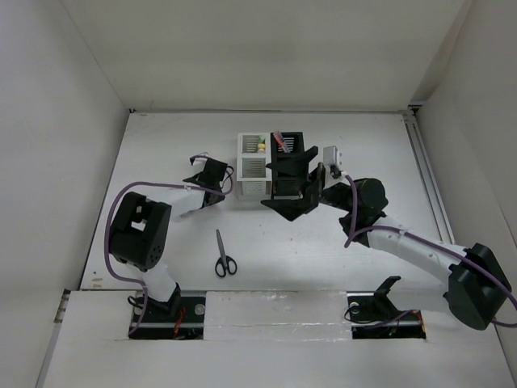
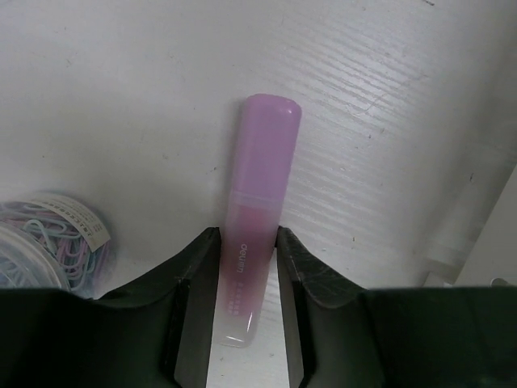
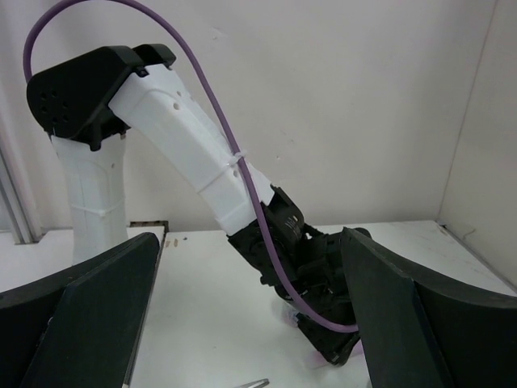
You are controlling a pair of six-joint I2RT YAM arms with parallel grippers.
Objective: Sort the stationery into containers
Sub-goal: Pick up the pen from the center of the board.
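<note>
- Your left gripper (image 2: 248, 236) is down at the table (image 1: 347, 250). Its two fingers (image 2: 198, 275) are closed to a narrow gap and press on both long sides of the pink highlighter (image 2: 262, 162).
- The pink highlighter lies flat on the table. Its lower body is between the fingers and its cap end points away from the gripper.
- Near the left finger you see a round translucent box (image 2: 48, 242) with coloured paper clips inside. It does not touch the highlighter.
- Your right gripper (image 3: 250, 242) has its jaws wide apart, with nothing between them. In the top view it hangs over the near side of the black organizer (image 1: 291, 144).
- The black organizer stands against the right side of the white organizer (image 1: 252, 167), in the far middle of the table. The left gripper is just left of the white one.
- A reddish pen (image 1: 279, 140) is in the far compartment of the black organizer. Green and yellow pieces (image 1: 260, 146) are in the far compartment of the white one.
- The scissors (image 1: 224, 257) lie flat on the table nearer to the arm bases, well apart from both organizers.
</note>
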